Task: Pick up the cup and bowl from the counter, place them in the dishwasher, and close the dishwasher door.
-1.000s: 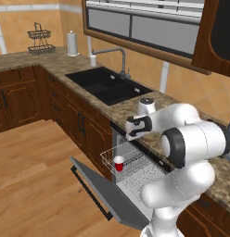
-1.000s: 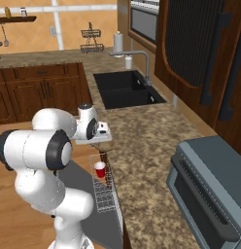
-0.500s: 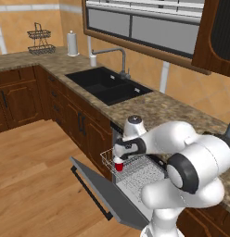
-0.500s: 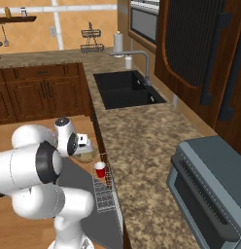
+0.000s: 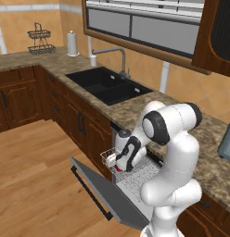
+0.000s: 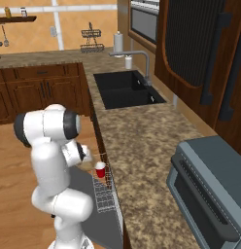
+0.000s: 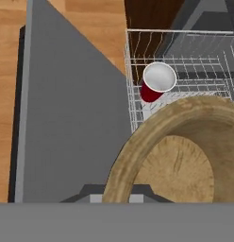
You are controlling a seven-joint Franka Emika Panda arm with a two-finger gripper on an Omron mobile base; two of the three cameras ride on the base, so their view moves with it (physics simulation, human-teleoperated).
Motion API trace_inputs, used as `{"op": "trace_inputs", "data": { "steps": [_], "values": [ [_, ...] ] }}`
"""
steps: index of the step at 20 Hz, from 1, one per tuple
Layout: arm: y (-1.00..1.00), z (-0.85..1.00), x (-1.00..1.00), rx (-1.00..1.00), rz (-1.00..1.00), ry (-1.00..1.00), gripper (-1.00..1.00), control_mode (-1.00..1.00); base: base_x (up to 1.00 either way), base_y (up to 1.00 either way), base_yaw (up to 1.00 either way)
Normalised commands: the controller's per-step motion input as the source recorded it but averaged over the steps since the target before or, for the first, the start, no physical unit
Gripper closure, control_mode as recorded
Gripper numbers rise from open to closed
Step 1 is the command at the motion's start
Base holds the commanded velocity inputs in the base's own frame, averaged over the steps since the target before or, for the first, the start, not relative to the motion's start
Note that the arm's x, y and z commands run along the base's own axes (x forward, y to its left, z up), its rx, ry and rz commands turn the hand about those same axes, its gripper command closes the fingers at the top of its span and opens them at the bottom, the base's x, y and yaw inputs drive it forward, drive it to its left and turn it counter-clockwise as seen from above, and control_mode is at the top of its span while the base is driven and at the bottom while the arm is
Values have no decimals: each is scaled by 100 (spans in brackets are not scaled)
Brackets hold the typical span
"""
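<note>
Hand view was dominated by the bowl (image 7: 185,156), cut off at the right and bottom edges, and the fingertips showed on either side of its rim. The gripper (image 5: 118,163) was clenched on the bowl, held close under the jaws above the dishwasher (image 7: 180,61) rack. Beyond the jaws the cup (image 7: 155,82) was seen standing toward the rack's far left corner, with the lowered dishwasher door (image 7: 71,123) to their left. Compared with a second earlier, the arm had been lowered from counter (image 6: 142,146) height to the rack.
</note>
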Motion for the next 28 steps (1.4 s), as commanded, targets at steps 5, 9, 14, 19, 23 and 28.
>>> {"op": "trace_inputs", "data": {
  "steps": [5,9,14,19,23,28],
  "values": [
    [3,-53,53,-4,0,9,100,-100,0,0,0],
    [14,-49,41,-17,-6,9,100,-100,0,0,0],
    [4,-27,14,-13,-16,11,100,-100,0,0,0],
    [-18,-10,26,0,-7,1,100,-100,0,0,0],
    [-11,-30,50,-4,-3,0,100,-100,0,0,0],
    [-12,-29,38,-14,-16,0,100,-100,0,0,0]
  ]
}}
